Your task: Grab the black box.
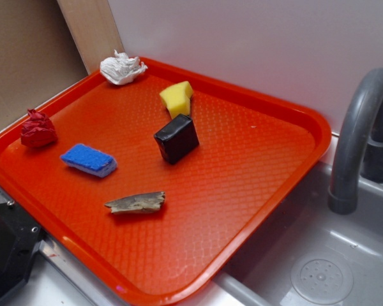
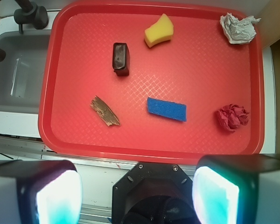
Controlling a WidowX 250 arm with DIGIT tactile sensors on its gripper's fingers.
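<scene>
End effector [image 2: 137, 191] wide apart, empty, red tray [image 1: 242, 210] bearing black box [image 1: 177, 138], grey sink [image 1: 319, 255] alongside

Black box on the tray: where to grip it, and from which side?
Come from above and close across the narrow width of the black box; it is a long block standing clear on the red tray. The yellow sponge lies off one end, apart from it. The gripper is open, back at the tray's near edge.
</scene>
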